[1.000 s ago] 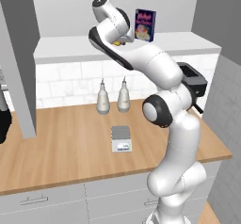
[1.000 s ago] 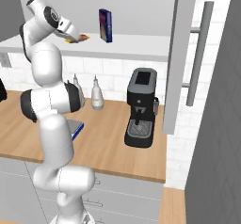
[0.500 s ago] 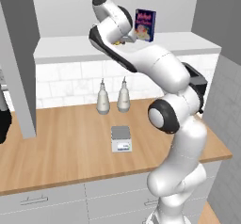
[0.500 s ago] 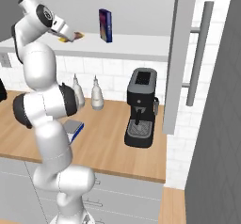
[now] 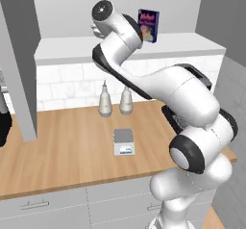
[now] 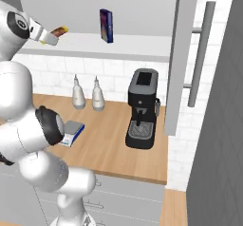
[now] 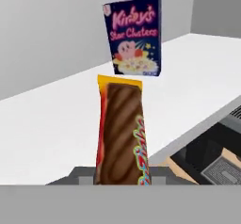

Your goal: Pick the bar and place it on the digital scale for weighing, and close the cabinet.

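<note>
Gripper (image 6: 53, 35) is clamped on the bar (image 7: 120, 133) — jaws at its near end, the rest of the wrapper sticking out ahead of the hand, clear of the shelf (image 7: 42, 129) in the hand view. End grip looks chosen so the bar can be laid flat on the scale (image 5: 124, 141) without the fingers fouling the plate. In the right base view the bar (image 6: 59, 31) sits up at shelf height, left of the box (image 6: 106, 25); the scale is down on the counter (image 5: 62, 151), well below. Cabinet door (image 6: 182, 54) is open, so closing is not yet done.

Versus a second ago: jaws were part open around the bar, now shut on it. Arm has swung left and back from the box, bar coming with it.
</note>
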Tool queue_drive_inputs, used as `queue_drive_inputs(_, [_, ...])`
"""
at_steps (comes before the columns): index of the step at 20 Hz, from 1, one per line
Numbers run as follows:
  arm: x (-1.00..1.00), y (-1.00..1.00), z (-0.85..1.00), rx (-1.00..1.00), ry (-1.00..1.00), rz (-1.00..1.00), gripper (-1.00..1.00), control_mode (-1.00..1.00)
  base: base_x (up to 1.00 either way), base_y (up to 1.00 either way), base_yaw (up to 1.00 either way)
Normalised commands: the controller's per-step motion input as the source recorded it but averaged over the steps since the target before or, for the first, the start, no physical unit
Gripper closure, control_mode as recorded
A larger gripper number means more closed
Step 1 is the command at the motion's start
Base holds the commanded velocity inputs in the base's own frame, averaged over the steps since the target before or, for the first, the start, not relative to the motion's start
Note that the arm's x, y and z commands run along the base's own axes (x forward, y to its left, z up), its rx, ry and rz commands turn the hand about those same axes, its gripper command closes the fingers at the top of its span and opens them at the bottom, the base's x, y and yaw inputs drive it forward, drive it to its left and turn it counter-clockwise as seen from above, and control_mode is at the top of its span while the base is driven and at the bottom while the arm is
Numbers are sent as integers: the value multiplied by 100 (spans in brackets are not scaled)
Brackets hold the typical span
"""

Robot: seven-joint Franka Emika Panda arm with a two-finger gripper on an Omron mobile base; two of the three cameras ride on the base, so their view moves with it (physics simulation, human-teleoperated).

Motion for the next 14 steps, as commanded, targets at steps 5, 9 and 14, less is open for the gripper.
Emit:
queue_drive_inputs(5, [-100,-9,28,-1,-1,27,100,-100,0,0,0])
queue_drive_inputs(9, [-100,-25,6,-5,6,29,100,-100,0,0,0])
queue_drive_inputs(14, [-100,-12,2,-11,3,27,100,-100,0,0,0])
